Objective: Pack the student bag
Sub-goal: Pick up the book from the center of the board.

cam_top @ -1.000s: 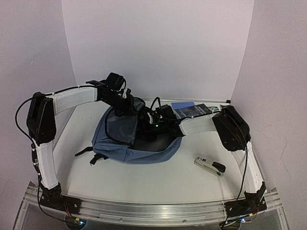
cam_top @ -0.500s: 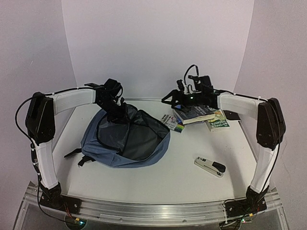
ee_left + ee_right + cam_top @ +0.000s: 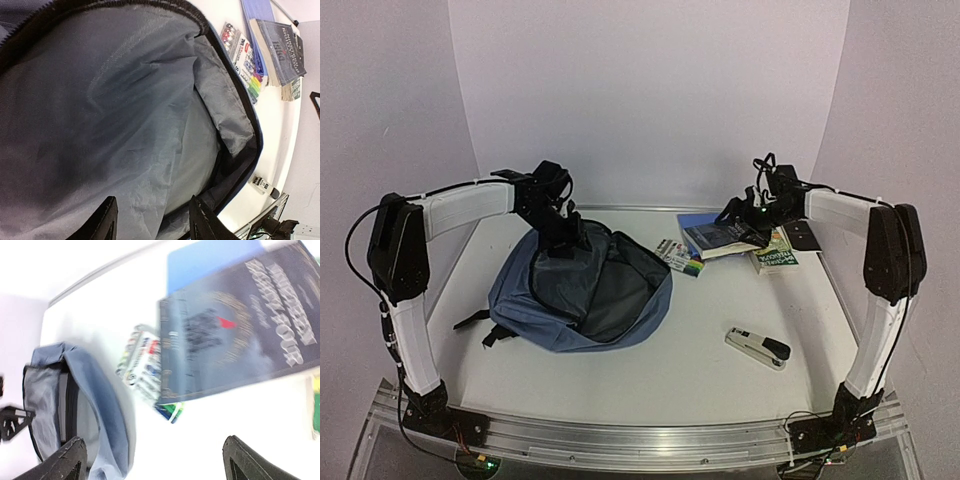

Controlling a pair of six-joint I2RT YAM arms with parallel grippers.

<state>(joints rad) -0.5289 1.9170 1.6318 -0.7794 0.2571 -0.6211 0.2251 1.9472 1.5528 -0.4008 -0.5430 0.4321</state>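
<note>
Top external view: the student bag (image 3: 582,300) lies on its back on the left half of the table (image 3: 700,330), its zip mouth spread wide and its dark grey lining turned up, evidently so that things can be dropped in from above. The left gripper (image 3: 563,238) hangs at the bag's far rim, jaws partly parted and holding nothing; its wrist camera looks straight into the cavity between two bare fingertips (image 3: 106,224). Well to the right of the bag, the right gripper (image 3: 745,213) hovers over a dark book (image 3: 720,238), jaws spread wide and empty, probably lining up a first pick. A marker pack (image 3: 678,256) lies just off the bag's right edge. A green book (image 3: 775,260) sits farther right, and a stapler (image 3: 757,346) lies to the bag's near right.

Only lining shows inside the bag, though its deeper folds are in shadow, so an item there cannot be ruled out. The blue item (image 3: 695,220) under the dark book is mostly covered and cannot be identified. The right wrist view is smeared, leaving the cover lettering unreadable.
</note>
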